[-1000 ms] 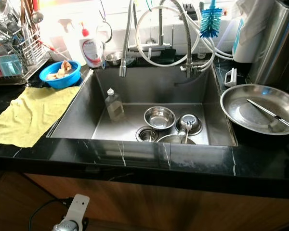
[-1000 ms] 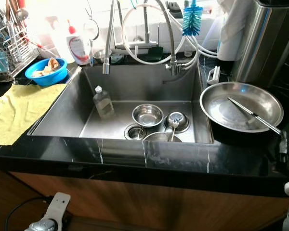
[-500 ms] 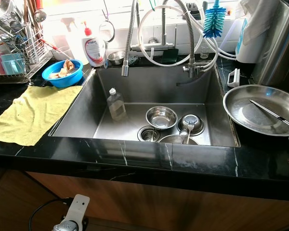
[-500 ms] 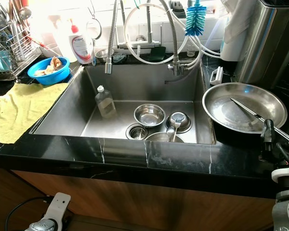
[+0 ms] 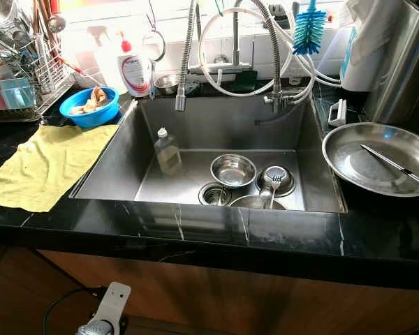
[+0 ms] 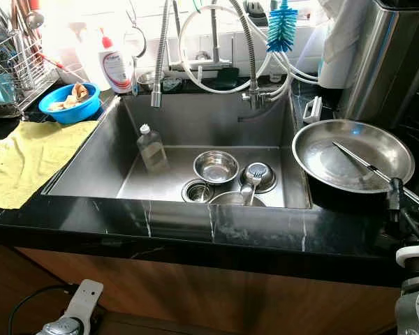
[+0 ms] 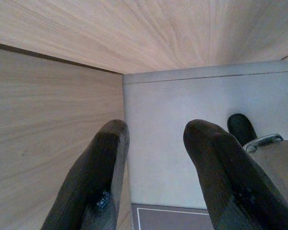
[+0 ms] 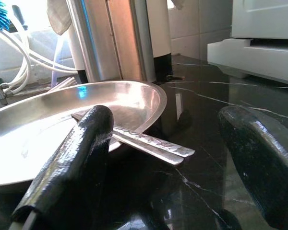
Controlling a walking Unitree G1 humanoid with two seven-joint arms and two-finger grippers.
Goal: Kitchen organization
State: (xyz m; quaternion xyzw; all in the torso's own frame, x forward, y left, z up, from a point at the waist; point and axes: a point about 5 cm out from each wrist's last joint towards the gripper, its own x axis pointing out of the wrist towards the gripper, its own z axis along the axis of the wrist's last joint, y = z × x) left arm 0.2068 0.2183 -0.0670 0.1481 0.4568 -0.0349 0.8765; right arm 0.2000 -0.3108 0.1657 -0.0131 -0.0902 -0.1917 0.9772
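One shiny steel pan [image 6: 353, 155] sits on the black tabletop [image 6: 265, 237] right of the sink [image 6: 112, 153], two metal chopsticks [image 8: 149, 142] across it. Right claw [image 8: 168, 158] spread wide beside its rim; left claw [image 7: 156, 143] parted, empty.

The drying rack [image 5: 21, 63] is cut off by the left edge, and the things standing in it are too crowded to tell apart. The yellow cloth [image 5: 45, 164] also runs out past that edge. The label on the white bottle [image 5: 134, 70] is too small to read.

In the sink [image 5: 112, 167], 1 steel bowl [image 5: 255, 203] at the near wall is half hidden by the sink's front rim — I see only its far edge.

The right gripper [image 6: 394, 202] is cut off at the corner; its fingers stand apart near the ends of the chopsticks [image 8: 144, 141]. The left arm's gripper [image 7: 156, 158] is below the counter, before wooden panels.
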